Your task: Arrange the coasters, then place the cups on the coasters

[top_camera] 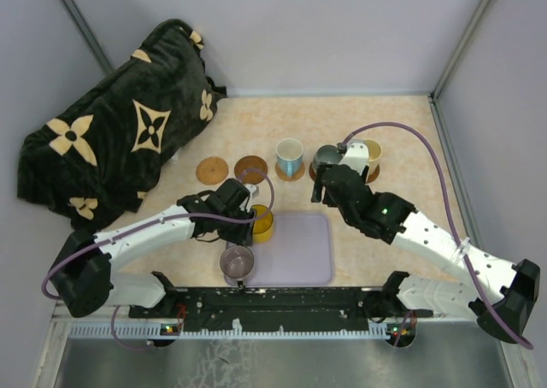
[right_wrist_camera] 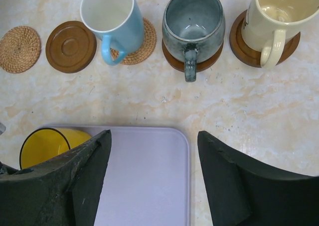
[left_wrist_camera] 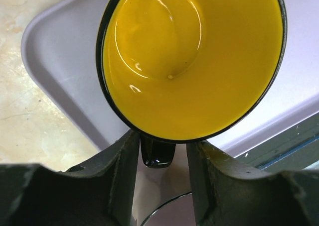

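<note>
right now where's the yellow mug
In the top view, the yellow mug sits at the tray's far-left corner, its handle between the left claw's fingers, the purple mug just nearer.

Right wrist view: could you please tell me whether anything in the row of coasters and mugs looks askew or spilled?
Nothing stands out. The blue-handled mug, grey-green mug and cream mug stand upright on their coasters, no spill visible. The woven coaster and dark wooden coaster at the left lie flat and bare.

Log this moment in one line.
left jaws: open, astride yellow mug handle | right jaws: open, empty | coasters: three bearing mugs, two bare
</note>
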Available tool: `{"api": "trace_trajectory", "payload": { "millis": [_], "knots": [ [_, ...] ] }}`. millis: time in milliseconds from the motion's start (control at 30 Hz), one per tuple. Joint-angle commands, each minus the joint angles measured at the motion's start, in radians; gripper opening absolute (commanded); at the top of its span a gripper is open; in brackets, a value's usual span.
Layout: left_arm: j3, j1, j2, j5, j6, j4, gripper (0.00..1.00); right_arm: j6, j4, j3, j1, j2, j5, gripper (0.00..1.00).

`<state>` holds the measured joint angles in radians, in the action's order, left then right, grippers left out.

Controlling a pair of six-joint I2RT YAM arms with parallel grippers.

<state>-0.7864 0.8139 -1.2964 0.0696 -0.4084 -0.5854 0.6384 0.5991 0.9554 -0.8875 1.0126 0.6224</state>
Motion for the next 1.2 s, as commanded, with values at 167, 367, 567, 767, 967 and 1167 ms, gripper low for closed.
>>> {"api": "trace_trajectory", "payload": {
  "millis": [167, 367, 567, 767, 967, 1167],
  "knots": [
    [0.023, 0.035, -0.020, -0.058, -0.025, 0.098, 0.49, 0.016, -0.015, -0.004, -0.002, -0.028, -0.015, 0.70],
    [0.048, 0.041, -0.028, -0.093, -0.035, 0.129, 0.42, 0.018, -0.021, -0.004, -0.003, -0.028, -0.022, 0.70],
    [0.088, 0.044, -0.031, -0.108, -0.051, 0.177, 0.30, 0.024, -0.027, -0.016, -0.002, -0.027, -0.032, 0.70],
    [0.111, 0.054, -0.007, -0.143, -0.078, 0.228, 0.09, 0.035, -0.033, -0.027, -0.003, -0.021, -0.040, 0.70],
    [0.108, 0.064, 0.040, -0.226, -0.091, 0.236, 0.00, 0.037, -0.039, -0.040, -0.004, -0.019, -0.048, 0.69],
    [0.060, 0.080, 0.072, -0.303, -0.095, 0.195, 0.00, 0.041, -0.046, -0.053, -0.004, -0.023, -0.050, 0.69]
  ]
}}
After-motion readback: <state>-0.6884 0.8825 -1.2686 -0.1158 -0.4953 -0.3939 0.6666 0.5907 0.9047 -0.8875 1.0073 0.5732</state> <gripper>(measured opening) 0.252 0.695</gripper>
